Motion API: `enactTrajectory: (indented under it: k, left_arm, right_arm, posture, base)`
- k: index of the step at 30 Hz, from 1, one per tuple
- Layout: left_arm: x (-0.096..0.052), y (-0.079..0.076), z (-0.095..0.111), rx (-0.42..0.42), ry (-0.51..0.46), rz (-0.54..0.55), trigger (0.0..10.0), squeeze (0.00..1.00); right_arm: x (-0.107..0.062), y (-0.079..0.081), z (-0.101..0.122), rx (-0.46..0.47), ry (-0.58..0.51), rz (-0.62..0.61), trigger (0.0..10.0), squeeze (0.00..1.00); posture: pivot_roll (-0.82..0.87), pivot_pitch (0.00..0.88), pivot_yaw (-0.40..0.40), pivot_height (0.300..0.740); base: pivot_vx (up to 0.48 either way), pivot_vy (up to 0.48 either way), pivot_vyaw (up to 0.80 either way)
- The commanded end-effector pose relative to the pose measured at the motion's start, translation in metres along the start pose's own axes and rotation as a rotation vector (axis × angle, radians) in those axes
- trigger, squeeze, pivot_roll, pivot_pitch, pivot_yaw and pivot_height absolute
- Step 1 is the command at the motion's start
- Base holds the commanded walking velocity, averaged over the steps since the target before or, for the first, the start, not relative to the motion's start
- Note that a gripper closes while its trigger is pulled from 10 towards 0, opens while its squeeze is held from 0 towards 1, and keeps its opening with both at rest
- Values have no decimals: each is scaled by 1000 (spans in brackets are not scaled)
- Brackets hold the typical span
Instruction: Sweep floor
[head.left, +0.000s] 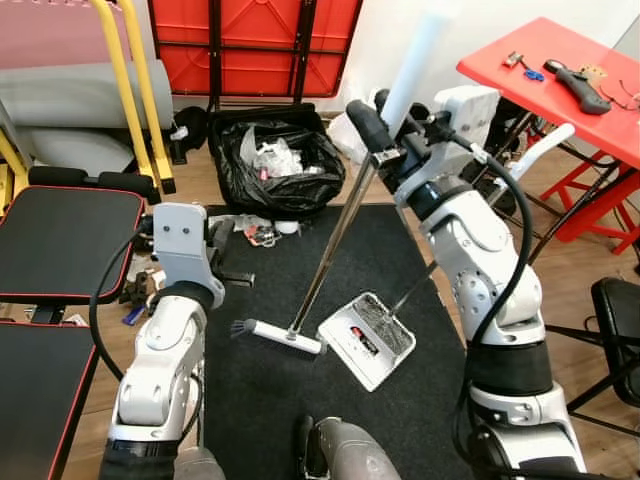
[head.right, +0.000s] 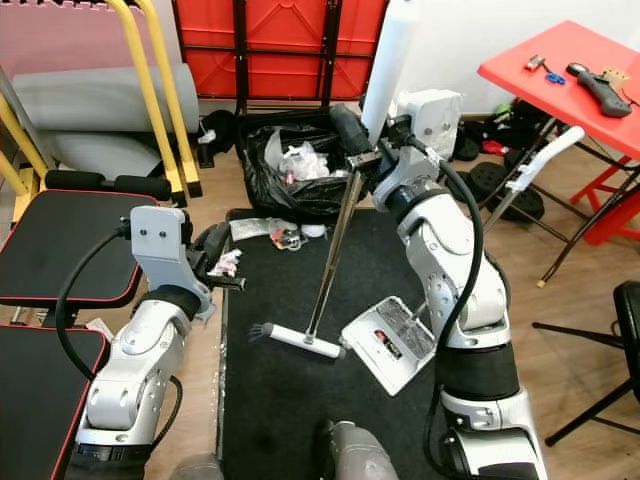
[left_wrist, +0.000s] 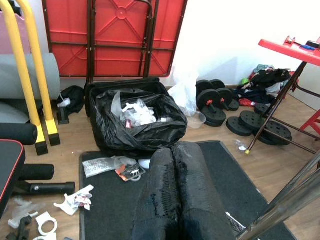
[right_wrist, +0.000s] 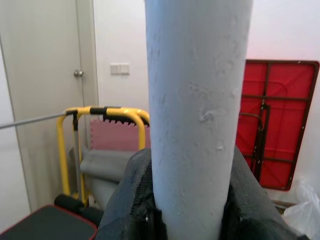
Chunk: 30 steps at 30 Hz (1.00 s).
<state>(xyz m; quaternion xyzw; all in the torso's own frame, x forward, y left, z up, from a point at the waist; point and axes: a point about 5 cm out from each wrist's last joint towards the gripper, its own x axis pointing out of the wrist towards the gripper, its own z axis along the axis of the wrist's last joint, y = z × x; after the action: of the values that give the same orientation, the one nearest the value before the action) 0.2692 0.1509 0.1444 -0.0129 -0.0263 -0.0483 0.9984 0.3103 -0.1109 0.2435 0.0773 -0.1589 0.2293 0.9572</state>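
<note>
My right gripper (head.left: 387, 128) is shut on the broom's white foam grip (head.left: 415, 60), which runs up between its fingers (right_wrist: 125, 200). The metal pole (head.left: 330, 240) slants down to the white broom head (head.left: 285, 338), resting on the black mat (head.left: 260, 410). Right beside the head lies a white dustpan (head.left: 367, 338); its long handle (head.left: 540, 148) leans up behind my right arm. My left gripper (head.right: 215, 248) hovers low at the mat's left edge, fingers (left_wrist: 175, 200) pressed together on nothing. Scraps of litter (head.left: 262, 232) lie at the mat's far edge.
An open black rubbish bag (head.left: 275, 160) stands beyond the mat. Black workout benches (head.left: 60, 240) and a yellow frame (head.left: 135, 90) crowd the left. A red table (head.left: 560, 75) and a black chair (head.left: 620, 320) stand on the right, with weight plates (left_wrist: 220, 100) by the wall.
</note>
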Motion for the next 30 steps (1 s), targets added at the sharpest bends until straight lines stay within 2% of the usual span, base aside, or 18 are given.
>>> enactTrajectory:
  k: [1, 13, 30]
  left_arm:
    - [2, -4, -2, -2, 4, -16, 10000, 0]
    - [2, -6, -1, 2, -1, -29, 10000, 0]
    - [2, -9, 0, 4, -6, -56, 10000, 0]
  right_arm:
    - [-2, -2, 3, -15, -33, -10, 10000, 0]
    - [-3, -2, -1, -12, -19, -14, 10000, 0]
    - [-7, 2, -9, -16, 1, -14, 10000, 0]
  posture:
    - [-55, 37, -165, 740]
    - [-59, 39, -159, 740]
    - [-61, 49, -154, 740]
  base:
    - [0, 0, 0]
    - [0, 0, 0]
    - [0, -281, 0]
